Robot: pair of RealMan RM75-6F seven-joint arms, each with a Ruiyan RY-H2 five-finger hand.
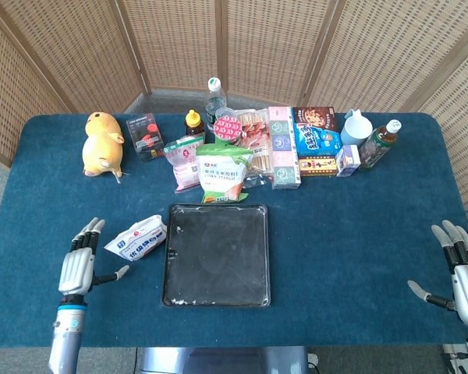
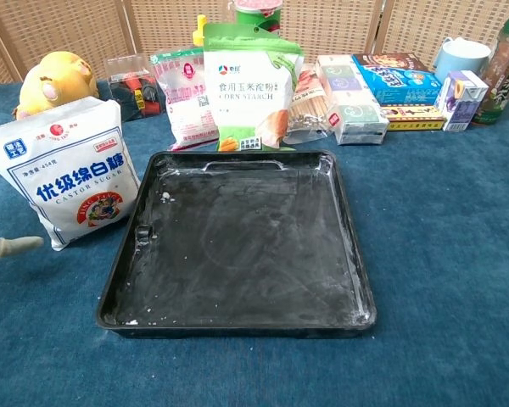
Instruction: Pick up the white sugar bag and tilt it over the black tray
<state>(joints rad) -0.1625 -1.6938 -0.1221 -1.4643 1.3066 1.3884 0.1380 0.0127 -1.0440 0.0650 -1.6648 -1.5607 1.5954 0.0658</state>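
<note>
My left hand (image 1: 79, 267) hovers with fingers spread and empty near the table's front-left edge, just left of the white sugar bag (image 1: 137, 238) standing beside the black tray (image 1: 216, 296)'s left rim, while my right hand (image 1: 462, 271), spread too, sits far off.

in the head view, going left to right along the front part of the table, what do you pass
Left hand with fingers spread → white sugar bag lying on the blue cloth → black rectangular tray dusted with white powder → right hand with fingers spread at the table's far right edge.
</note>
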